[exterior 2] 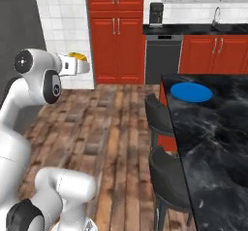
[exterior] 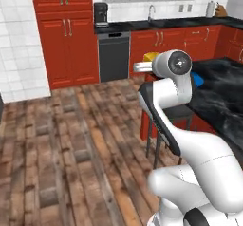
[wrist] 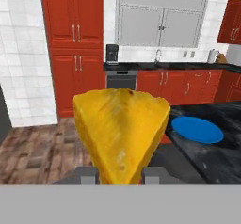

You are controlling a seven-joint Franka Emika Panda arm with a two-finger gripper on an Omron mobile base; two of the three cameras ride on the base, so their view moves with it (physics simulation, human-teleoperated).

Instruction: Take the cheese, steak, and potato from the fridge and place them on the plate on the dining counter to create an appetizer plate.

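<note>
My gripper (wrist: 120,173) is shut on the cheese (wrist: 120,133), a yellow-orange wedge that stands up between the fingertips (wrist: 84,173). From the base, the gripper (exterior: 142,67) is held high over the wood floor, left of the dining counter (exterior: 223,92), with the cheese (exterior: 151,56) at its tip. The right base view shows the gripper (exterior 2: 80,66) and cheese (exterior 2: 77,56) well to the left of the black marble dining counter (exterior 2: 218,142). The blue plate (exterior 2: 191,92) lies bare at the counter's far end, also as the plate (wrist: 196,130) ahead and to the right. Steak, potato and fridge are out of view.
Two dark stools (exterior 2: 160,113) (exterior 2: 172,176) stand along the counter's left side, between the arm and the plate. Red cabinets (exterior 2: 116,41), a grey dishwasher (exterior 2: 163,57) and a coffee machine (exterior 2: 156,14) line the far wall. Wood floor (exterior: 71,139) lies open to the left.
</note>
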